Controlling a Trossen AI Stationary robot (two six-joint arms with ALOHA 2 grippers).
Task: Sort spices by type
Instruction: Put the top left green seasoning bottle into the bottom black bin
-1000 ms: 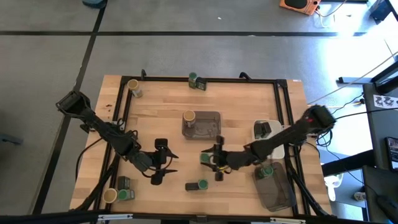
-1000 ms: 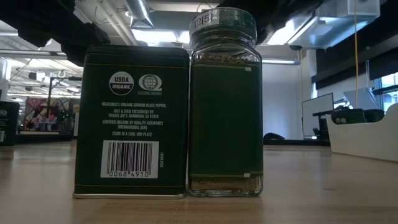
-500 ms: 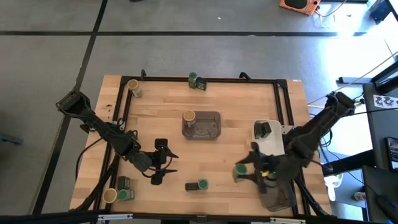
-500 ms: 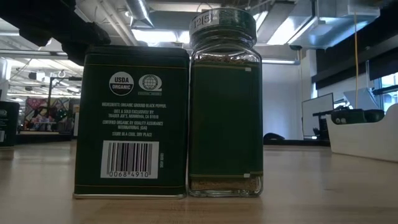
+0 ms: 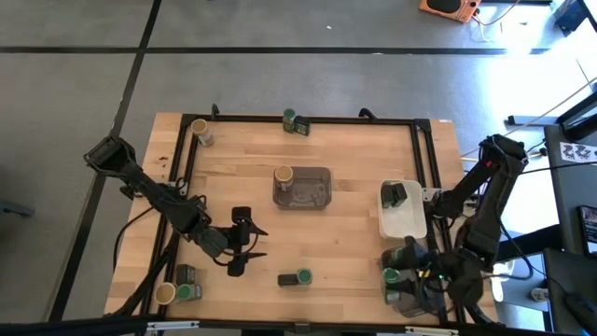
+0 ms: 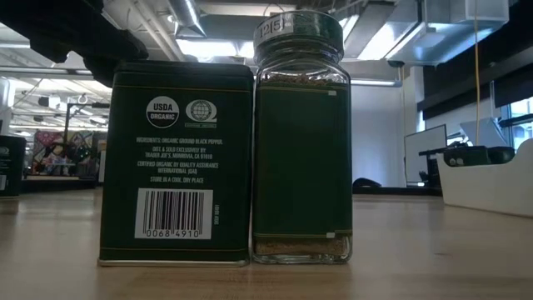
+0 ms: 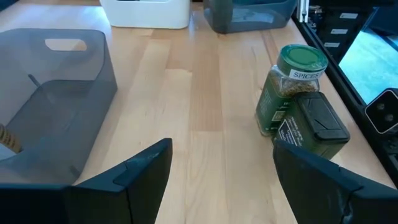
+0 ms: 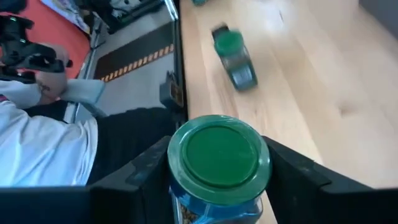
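The spices are small jars with green or tan lids and dark tins. My right gripper (image 5: 396, 271) is at the table's near right corner, over a dark tray (image 5: 415, 297). It is shut on a green-lidded jar (image 8: 219, 155). My left gripper (image 5: 241, 245) hangs open at the near left, with nothing between its fingers. A green-lidded jar (image 7: 289, 87) stands against a dark tin (image 7: 314, 127) near the front edge. A tan-lidded jar (image 5: 284, 175) stands in the grey tray (image 5: 312, 191) at the middle. My right gripper pinches the jar between its two fingers, on the glass body just under the green lid (image 8: 176, 186). The fingers come from the table's right, slanting down. The jar is lifted clear above the dark tray, its lid turned up toward the wrist.
A white tray (image 5: 408, 222) at the right holds two dark tins (image 5: 395, 194). A green-lidded jar with a tin (image 5: 295, 120) and a tan-lidded jar (image 5: 199, 131) stand at the far edge. Two jars and a tin (image 5: 182, 287) sit at the near left corner. A person (image 8: 37, 137) sits beyond the near edge.
My right gripper has swung from the table's middle toward the near right corner. It rose and rolled as it went, carrying the green-lidded jar clear of the table to above the dark tray.
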